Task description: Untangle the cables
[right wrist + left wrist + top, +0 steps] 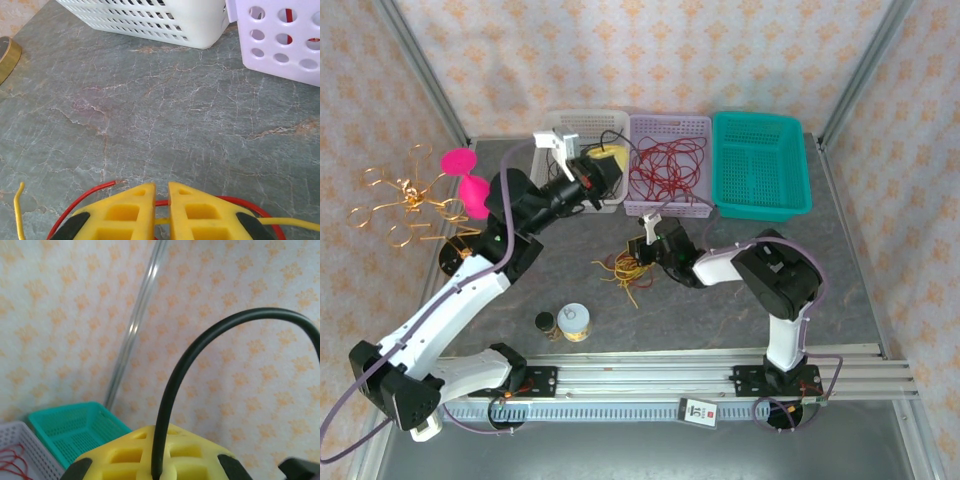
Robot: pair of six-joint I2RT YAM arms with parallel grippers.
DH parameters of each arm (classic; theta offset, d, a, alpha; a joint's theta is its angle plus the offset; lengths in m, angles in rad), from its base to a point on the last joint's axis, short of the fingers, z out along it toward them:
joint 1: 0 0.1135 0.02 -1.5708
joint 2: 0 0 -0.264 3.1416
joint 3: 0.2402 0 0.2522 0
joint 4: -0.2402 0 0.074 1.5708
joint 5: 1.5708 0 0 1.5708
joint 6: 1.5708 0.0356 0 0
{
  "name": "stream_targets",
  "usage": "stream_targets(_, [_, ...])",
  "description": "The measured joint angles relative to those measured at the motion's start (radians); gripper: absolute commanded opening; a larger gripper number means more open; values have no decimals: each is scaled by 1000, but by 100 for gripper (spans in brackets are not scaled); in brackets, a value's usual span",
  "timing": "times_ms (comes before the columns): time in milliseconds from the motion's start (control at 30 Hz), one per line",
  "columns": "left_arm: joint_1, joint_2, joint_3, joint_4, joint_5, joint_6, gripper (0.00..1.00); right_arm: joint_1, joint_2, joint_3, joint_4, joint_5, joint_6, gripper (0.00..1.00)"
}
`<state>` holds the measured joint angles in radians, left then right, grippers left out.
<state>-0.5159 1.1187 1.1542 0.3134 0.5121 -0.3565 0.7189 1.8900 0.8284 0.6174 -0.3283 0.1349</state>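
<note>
**A:** Where is the tangle?

**B:** The cables (623, 268) lie around the middle of the grey table (840, 290). They are just on the near side of the gap between the white basket (582, 118) and the lilac basket (670, 122). It's a loose knot of thin yellow strands with a few red-brown ones, fanning out to the left and toward the near edge.

**A:** And the right gripper?

**B:** The right gripper (642, 252) is at the bundle's right edge, touching it. In its wrist view the two yellow fingers (140, 197) are pressed almost together, with only a thin slit between them. A yellow strand crosses that slit and a red strand (85, 197) loops out to the left. It is not yet pinching the cables.

**A:** The other one?

**B:** The left gripper (603, 160) hangs over the white basket, far and to the left. Its pads (200, 450) are clamped on a black cable (200, 345). The cable is smooth and round, rising from between them and arching over to the right.

**A:** Surfaces?

**B:** The table looks like stone, grey-green with pale veins. The fingers are blocky yellow plastic with rectangular recesses. The white basket has slotted walls. The lilac one has round holes and holds coils of red wire (665, 165). The teal basket (760, 205), far right, has a fine mesh.
</note>
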Motion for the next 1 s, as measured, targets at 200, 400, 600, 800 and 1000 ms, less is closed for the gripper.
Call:
stream_targets(200, [-1,61,235,-194,-187,128,0,0,-4,0,-6,11,2,21])
stream_targets(400, [82,158,294,-250,-288,202,0,0,-117,-7,-181,6,10,35])
stream_targets(600, [226,326,311,-239,-284,201,0,0,-321,-6,-321,11,16,37])
stream_targets(800, [322,533,396,-180,-251,180,0,0,-463,-7,-446,29,52,37])
stream_targets(1000, [377,721,398,-72,-259,114,0,0,-555,-31,-571,37,88,33])
